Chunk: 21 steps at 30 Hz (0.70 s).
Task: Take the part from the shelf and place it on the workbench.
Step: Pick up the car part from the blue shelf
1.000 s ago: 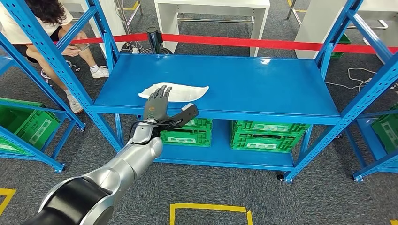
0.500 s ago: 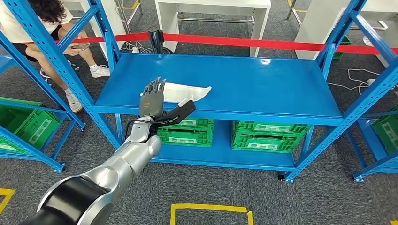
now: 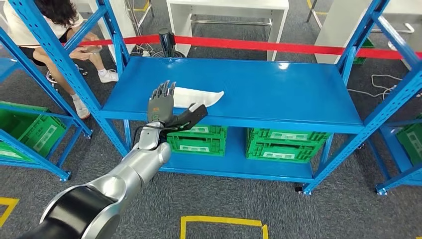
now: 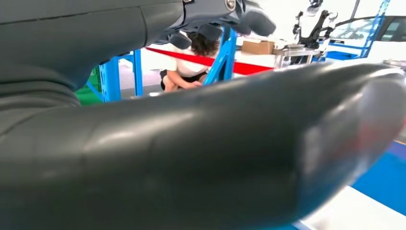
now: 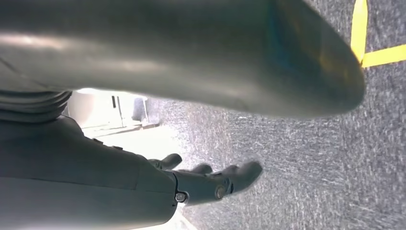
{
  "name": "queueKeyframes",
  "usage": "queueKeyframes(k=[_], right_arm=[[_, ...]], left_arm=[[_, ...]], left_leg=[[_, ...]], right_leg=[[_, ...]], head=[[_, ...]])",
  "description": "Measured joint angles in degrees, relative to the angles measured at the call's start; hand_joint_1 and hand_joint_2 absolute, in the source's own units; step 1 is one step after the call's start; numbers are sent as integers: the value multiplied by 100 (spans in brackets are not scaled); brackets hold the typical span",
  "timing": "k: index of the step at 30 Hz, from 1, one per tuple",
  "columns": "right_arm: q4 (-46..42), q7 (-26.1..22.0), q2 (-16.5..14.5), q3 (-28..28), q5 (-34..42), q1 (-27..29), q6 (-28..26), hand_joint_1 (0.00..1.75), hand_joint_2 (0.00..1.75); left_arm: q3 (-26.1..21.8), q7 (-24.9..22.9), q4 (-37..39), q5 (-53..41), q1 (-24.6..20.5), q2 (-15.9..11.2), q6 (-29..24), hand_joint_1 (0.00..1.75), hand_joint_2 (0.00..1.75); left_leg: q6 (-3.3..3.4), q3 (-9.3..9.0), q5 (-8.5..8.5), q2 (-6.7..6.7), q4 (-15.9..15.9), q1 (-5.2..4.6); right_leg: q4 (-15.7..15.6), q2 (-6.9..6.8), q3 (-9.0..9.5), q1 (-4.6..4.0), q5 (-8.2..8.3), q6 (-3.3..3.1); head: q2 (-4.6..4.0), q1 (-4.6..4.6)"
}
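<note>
Reading no clear writing anywhere; white labels on the green crates (image 3: 286,142) too small to make out. Hovering with left hand (image 3: 166,110) open, fingers spread, at the front edge of the blue shelf (image 3: 278,92), just beside the white part (image 3: 199,97) lying flat there. Hanging right hand (image 5: 210,184) over grey carpet, fingers loosely extended, holding nothing.

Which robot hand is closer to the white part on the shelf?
Left. The left hand is raised open at the shelf's front edge, right beside the white part. The right hand hangs low over the grey carpet, away from it.
</note>
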<state>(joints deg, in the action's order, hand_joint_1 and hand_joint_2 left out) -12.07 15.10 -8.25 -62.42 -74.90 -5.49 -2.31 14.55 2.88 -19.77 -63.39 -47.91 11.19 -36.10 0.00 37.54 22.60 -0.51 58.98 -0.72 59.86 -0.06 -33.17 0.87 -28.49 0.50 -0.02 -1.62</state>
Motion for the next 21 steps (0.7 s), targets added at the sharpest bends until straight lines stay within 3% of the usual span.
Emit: queueKeyframes(k=[3,4,7,8,9,10,12,14,17,21], right_arm=[[1,1,-10,0,0,0,-1,0,0],[1,1,-13,0,0,0,-1,0,0],[1,1,-14,0,0,7,-1,0,0],[1,1,-14,0,0,11,-1,0,0],[1,1,-15,0,0,15,-1,0,0],[1,1,-15,0,0,17,-1,0,0],[2,0,-16,0,0,17,-1,0,0],[2,-1,-15,0,0,13,-1,0,0],[4,0,-13,0,5,14,0,0,0],[11,0,-18,0,15,14,-1,0,0]], left_arm=[[-9,-50,5,-15,-10,-4,68,0,0],[-15,-66,9,-21,-16,-7,95,0,0],[-37,-118,37,-46,-10,-10,206,0,0],[-42,-136,49,-55,0,-10,251,0,0],[-43,-148,59,-63,7,-10,298,0,0],[-45,-148,66,-67,8,-11,353,0,0],[-57,-108,68,-48,-10,-14,456,0,0],[-85,-32,64,11,-29,-7,540,0,0],[-146,68,63,104,-30,-1,605,0,0],[-205,124,55,122,-37,9,606,0,0]], left_leg=[[-109,65,74,5,92,12],[-144,152,221,9,298,23],[-224,563,818,18,1381,61],[-234,623,895,19,1595,67],[-234,568,859,19,1582,71],[-224,399,731,20,1338,75],[-177,-93,449,19,515,69],[-129,-355,343,16,23,50],[-93,-355,327,6,-31,24],[107,-365,344,4,-81,12]], right_leg=[[-19,-8,-29,20,71,-127],[-31,-13,-40,31,94,-159],[-30,-26,-84,31,121,-192],[-29,-28,-94,30,126,-193],[-27,-28,-100,30,131,-190],[-25,-26,-100,30,134,-186],[-21,-26,-98,24,139,-160],[-15,-28,-112,8,149,-113],[-47,-29,-120,2,179,-78],[-9,-35,-115,41,272,92]], head=[[0,-13],[0,-26],[0,-54],[0,-55],[0,-55],[0,-56],[0,-57],[0,-57],[0,-56],[0,-55]])
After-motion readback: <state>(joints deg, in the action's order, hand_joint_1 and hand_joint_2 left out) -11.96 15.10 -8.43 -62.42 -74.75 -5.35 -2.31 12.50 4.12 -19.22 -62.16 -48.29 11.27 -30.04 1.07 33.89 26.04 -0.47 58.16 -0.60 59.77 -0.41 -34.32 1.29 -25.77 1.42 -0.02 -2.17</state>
